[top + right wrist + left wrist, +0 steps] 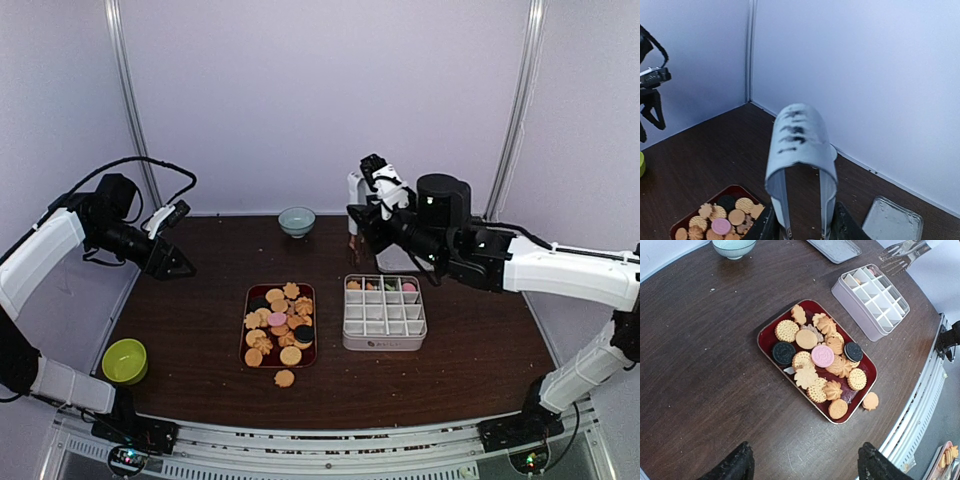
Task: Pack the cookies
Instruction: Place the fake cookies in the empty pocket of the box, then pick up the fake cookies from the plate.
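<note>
The cookies [280, 322] lie heaped in a dark red tray [247, 330], mostly golden, with a few black ones and a pink one [822, 355]. One golden cookie [285, 378] lies loose on the table by the tray's near end. A few more sit in the back row of a white compartment box [384, 312]. My right gripper [362, 218] hovers behind the box, shut on pale tongs [799, 145] whose toothed tips [902, 255] show nothing between them. My left gripper [805, 467] hangs open and empty at the left, well above the table.
A teal bowl [296, 220] stands at the back centre. At the near left edge sits a lime-green bowl [124, 361]. A clear lid [892, 220] lies behind the compartment box [871, 300]. White walls close in the back and sides.
</note>
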You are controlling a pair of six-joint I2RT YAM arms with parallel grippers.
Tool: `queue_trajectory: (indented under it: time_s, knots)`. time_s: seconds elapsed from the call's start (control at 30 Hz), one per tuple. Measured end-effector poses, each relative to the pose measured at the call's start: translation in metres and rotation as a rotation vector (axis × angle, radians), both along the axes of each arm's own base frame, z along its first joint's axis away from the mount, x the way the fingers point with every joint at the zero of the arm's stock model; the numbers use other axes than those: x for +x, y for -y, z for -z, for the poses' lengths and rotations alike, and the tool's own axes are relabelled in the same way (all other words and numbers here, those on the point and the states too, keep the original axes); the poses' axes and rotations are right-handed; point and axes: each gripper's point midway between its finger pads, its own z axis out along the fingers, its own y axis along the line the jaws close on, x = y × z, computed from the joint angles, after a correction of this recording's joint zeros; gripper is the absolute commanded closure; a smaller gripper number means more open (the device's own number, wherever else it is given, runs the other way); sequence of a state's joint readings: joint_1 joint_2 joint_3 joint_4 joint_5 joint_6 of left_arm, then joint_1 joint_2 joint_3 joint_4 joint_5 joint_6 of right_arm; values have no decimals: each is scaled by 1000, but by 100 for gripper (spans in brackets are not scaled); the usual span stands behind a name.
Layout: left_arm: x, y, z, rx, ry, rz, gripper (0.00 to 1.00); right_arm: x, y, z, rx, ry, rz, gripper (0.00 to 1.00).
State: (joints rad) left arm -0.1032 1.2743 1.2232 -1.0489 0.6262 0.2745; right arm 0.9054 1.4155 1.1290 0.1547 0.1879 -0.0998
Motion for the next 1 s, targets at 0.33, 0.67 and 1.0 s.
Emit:
queue_trajectory:
  time_s: [0.33, 0.67, 1.0]
  knots:
    - [0, -5, 4, 31, -4, -14, 26, -39, -148, 20, 1, -40, -269, 63]
    - [-2, -7, 4, 45, -5, -14, 26, -49, -199, 73, -79, -107, -345, 63]
    - [-3, -7, 4, 45, -5, -14, 26, -46, -205, 105, -138, -147, -343, 63]
